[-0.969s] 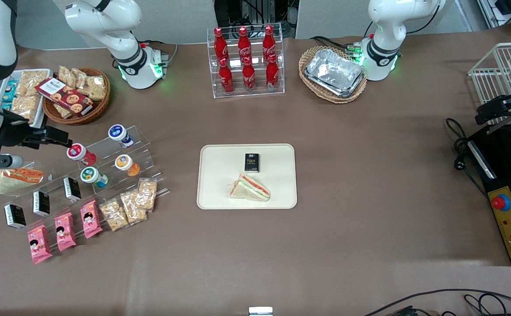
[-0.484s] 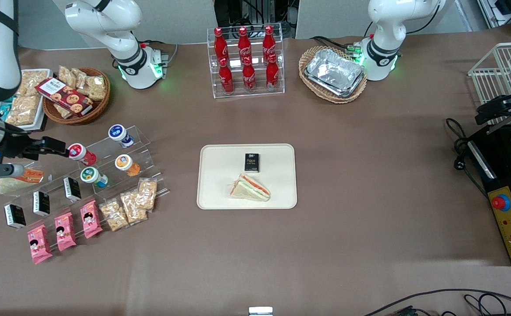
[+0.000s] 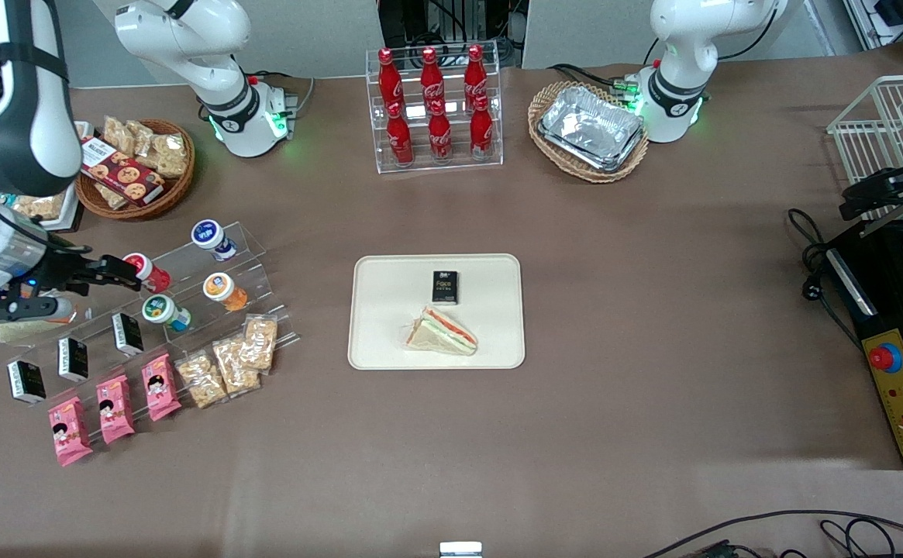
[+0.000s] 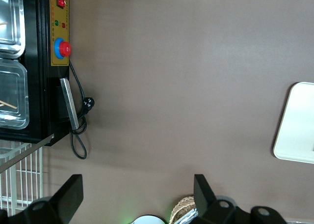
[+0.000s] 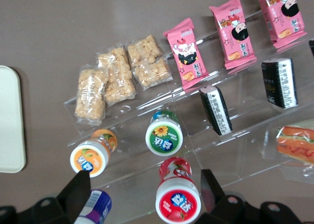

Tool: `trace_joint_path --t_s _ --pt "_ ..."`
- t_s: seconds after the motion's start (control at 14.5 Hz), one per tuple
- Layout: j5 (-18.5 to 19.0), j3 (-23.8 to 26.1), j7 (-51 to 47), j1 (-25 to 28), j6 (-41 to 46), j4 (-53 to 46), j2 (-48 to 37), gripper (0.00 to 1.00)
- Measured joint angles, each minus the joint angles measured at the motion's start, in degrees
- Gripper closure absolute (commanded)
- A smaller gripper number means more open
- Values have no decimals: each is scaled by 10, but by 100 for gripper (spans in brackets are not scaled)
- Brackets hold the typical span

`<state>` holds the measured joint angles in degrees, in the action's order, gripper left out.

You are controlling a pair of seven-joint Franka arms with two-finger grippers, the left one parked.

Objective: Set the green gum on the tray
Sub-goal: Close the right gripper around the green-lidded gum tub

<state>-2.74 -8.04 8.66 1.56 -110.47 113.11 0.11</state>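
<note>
The green gum (image 3: 160, 310) (image 5: 164, 137), a small bottle with a white-and-green lid, stands on a clear stepped shelf (image 3: 253, 267) toward the working arm's end of the table. The cream tray (image 3: 389, 310) (image 5: 10, 121) (image 4: 299, 130) lies mid-table and holds a sandwich (image 3: 442, 333) and a small black box (image 3: 444, 286). My gripper (image 3: 127, 273) (image 5: 144, 177) hovers open over the red-lidded bottle (image 5: 178, 198), one step farther from the front camera than the green gum. Nothing is held between its fingers.
An orange-lidded bottle (image 3: 222, 288) and a blue-lidded bottle (image 3: 209, 235) share the shelf, with black boxes (image 3: 127, 333), pink packets (image 3: 115, 407) and cereal bars (image 3: 230, 363) nearer the camera. A snack basket (image 3: 137, 167), a cola rack (image 3: 435, 108) and foil trays (image 3: 591, 128) stand farther back.
My gripper has moved toward the bottle shelf and now covers part of the red-lidded bottle. No object on the shelf or the tray has moved.
</note>
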Motion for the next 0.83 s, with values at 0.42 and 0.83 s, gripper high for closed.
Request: trace_joint_path --t_s 0.42,0.83 --pt "8 0 7 0 -110 103 -9 0" --pt "29 0 10 -1 -182 142 -2 0"
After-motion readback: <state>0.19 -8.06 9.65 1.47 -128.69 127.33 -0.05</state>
